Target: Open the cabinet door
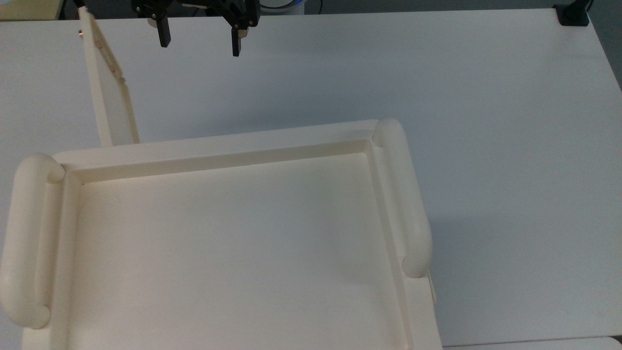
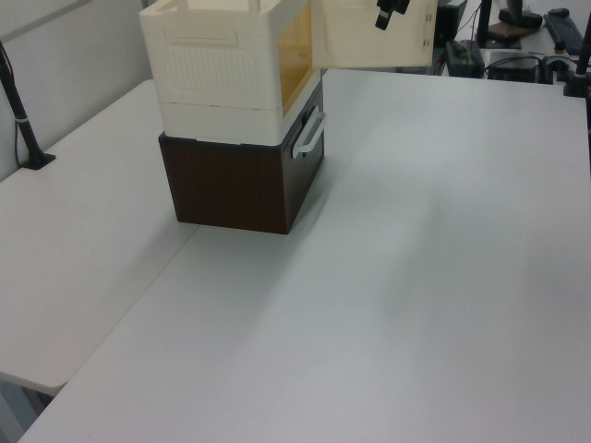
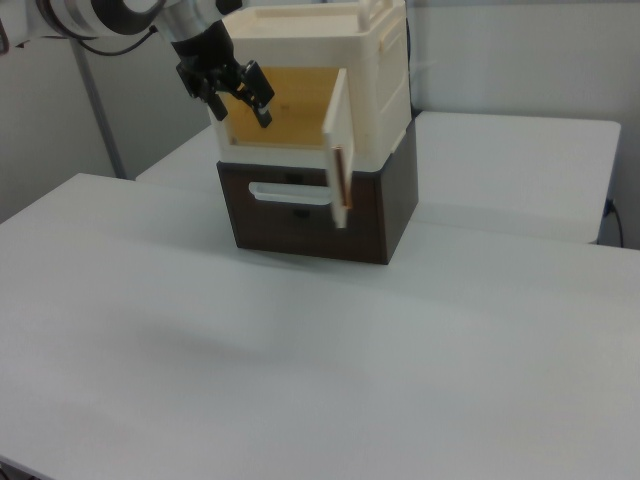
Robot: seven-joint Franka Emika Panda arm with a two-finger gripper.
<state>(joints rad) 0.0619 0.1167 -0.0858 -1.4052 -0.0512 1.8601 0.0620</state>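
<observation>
In the top view the cabinet door [image 1: 109, 92], a thin flat cream panel with small metallic fasteners near its free edge, stands swung wide open at the top view's left, edge-on above the cabinet's [image 1: 233, 243] smooth recessed top with rounded tubular side handles. To its right the black gripper [image 1: 200, 41] hangs clear of the door, its jaws spread apart and holding nothing, over the matte white worktop [image 1: 437, 97].

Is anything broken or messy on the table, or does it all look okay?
Nothing stands out. The cabinet door is swung wide open and hangs straight on the cream cabinet, which sits squarely on the dark brown drawer unit. The gripper is open, clear of the door. No spill or damage shows on the white table.
</observation>
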